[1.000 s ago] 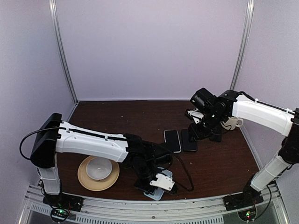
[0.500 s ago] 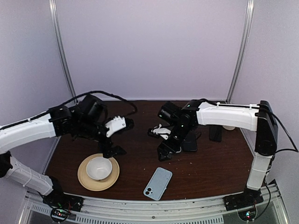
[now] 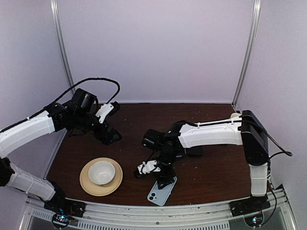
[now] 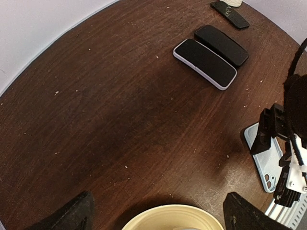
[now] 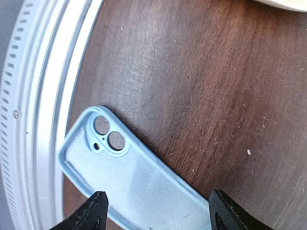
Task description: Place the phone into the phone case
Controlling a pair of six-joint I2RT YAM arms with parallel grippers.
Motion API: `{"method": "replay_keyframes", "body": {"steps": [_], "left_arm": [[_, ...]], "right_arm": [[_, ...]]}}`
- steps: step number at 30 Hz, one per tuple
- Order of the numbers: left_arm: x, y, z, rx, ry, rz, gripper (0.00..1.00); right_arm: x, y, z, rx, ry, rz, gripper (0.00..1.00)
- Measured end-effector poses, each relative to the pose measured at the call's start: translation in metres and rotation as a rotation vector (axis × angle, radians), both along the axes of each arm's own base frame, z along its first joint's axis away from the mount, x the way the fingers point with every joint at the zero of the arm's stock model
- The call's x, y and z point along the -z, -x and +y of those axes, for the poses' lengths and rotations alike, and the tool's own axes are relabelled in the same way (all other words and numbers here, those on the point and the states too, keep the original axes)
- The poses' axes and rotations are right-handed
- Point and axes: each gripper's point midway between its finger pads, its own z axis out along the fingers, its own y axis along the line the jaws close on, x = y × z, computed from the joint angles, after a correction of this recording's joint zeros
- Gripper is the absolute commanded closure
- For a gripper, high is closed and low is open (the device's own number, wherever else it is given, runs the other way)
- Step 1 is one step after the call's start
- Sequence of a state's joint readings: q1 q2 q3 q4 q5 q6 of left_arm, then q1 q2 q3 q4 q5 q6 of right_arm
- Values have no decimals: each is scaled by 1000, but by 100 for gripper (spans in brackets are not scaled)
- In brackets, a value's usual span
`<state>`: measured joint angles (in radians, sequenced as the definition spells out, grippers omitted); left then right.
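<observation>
The phone case (image 3: 162, 191) is a light-blue shell lying inside-up near the table's front edge. Its camera holes (image 5: 109, 134) show the wood beneath. My right gripper (image 3: 156, 175) hangs open just over it, with one black fingertip (image 5: 96, 213) on each side of the case (image 5: 129, 177) and nothing held. The phone (image 4: 221, 45), an all-black slab, lies flat further back. In the top view my right arm covers most of it. My left gripper (image 3: 113, 122) is open and empty at the back left, its fingertips (image 4: 76, 213) spread above the plate.
A black-screened phone with a pale rim (image 4: 205, 63) lies beside the black one. A small dark object (image 4: 230, 13) sits to the right of them. A cream plate (image 3: 86, 184) holding a white bowl (image 3: 101, 171) stands front left. The metal rail (image 5: 43, 96) runs just in front of the case.
My left arm left the case at the front edge, swung to the back left and opened. My right arm came from the phones down to the case. The case stayed put.
</observation>
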<state>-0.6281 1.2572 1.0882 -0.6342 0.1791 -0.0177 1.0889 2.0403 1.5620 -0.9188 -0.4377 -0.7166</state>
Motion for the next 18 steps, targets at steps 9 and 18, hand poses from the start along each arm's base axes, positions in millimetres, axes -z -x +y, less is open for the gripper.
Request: {"method": "replay_keyframes", "body": {"steps": [9,18], "left_arm": [[7,-5,10,-30,-8,12,2],[8,-6,10,-32,-9,13,2]], "right_arm": [[32,-8,-2,-115,52,-74,91],[22,-28,-2,78,100,-141,100]]}}
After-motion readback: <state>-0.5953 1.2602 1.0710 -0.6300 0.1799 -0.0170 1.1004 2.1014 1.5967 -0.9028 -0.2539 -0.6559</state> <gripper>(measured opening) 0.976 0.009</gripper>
